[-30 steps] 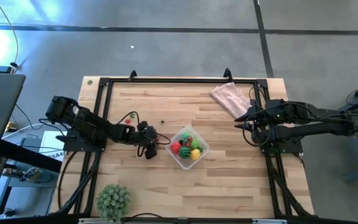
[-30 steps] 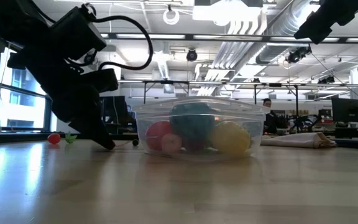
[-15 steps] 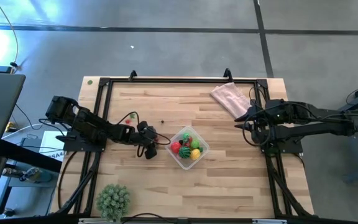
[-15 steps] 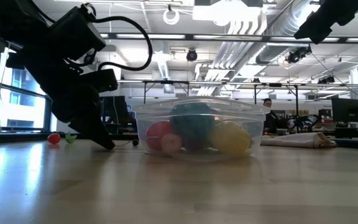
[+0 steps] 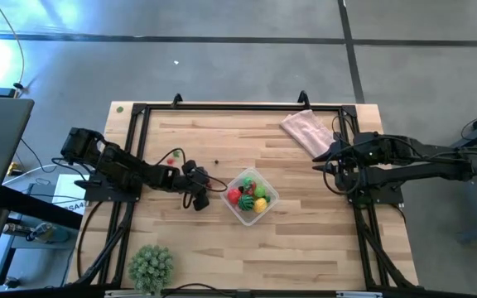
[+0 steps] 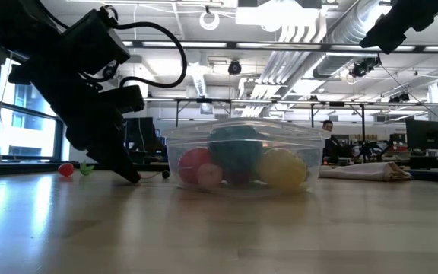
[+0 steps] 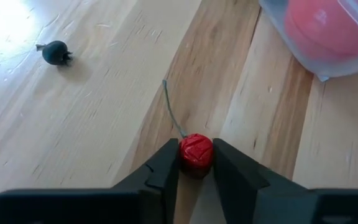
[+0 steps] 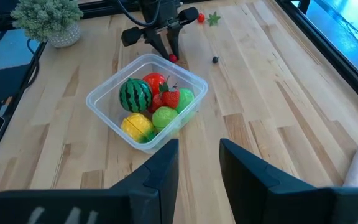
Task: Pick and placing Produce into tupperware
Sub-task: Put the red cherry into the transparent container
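Observation:
The clear tupperware [image 5: 250,196] stands mid-table and holds a striped watermelon [image 8: 135,95], a red tomato [image 8: 156,82], a strawberry, a green fruit and a yellow lemon [image 8: 137,127]. My left gripper [image 5: 197,201] is just left of the tupperware, pointing down at the table, shut on a small red cherry [image 7: 196,152]. A small dark berry [image 7: 56,52] lies on the wood farther off. My right gripper [image 8: 197,168] waits open above the table's right side. My left gripper pinches the cherry's round red body [image 7: 196,163] between its two fingers [image 7: 166,171], one on each side. The fingers slant down from the table's left, their tips at the tabletop [image 6: 131,176]. The cherry's thin stem [image 7: 173,112] stretches forward along the wood.
A pink cloth [image 5: 307,131] lies at the far right corner, and a spiky pale-green ball plant [image 5: 151,266] stands at the near left edge. A red piece [image 8: 193,17] and a green leafy piece [image 8: 214,19] lie on the left side, beyond my left arm. A black frame rims the table.

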You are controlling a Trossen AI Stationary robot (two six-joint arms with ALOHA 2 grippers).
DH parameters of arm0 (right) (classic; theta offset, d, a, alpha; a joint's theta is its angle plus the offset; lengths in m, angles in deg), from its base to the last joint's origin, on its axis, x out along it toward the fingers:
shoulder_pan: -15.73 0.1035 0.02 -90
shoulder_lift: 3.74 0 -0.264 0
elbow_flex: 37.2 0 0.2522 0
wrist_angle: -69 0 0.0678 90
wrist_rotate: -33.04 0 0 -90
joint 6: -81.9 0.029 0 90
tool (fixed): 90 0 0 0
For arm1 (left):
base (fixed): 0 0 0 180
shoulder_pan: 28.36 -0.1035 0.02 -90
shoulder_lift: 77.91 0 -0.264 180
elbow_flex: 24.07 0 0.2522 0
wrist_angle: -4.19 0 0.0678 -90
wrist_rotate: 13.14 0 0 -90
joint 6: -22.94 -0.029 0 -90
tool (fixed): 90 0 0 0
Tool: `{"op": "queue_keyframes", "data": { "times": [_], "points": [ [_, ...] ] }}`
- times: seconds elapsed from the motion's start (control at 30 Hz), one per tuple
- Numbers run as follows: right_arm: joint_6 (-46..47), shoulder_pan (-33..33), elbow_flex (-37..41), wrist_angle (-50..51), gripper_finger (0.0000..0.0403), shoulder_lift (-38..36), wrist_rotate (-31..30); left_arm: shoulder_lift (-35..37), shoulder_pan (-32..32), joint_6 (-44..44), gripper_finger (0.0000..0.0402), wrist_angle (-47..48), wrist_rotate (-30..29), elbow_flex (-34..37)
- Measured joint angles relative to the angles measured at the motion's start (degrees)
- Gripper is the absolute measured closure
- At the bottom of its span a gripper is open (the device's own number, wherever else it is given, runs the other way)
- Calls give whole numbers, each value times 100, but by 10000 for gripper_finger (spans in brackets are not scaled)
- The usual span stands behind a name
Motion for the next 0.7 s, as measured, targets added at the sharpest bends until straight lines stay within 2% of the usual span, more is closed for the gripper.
{"op": "queue_keyframes", "data": {
  "times": [0.2, 0.7],
  "points": [
    [-3, -1, 1, 0, 297, 0, -2, 0, 0, 39, 343, -4, 2, 0],
    [-5, -1, 0, 0, 297, 0, -2, 2, 0, 175, 343, -149, 44, 0]
  ]
}}
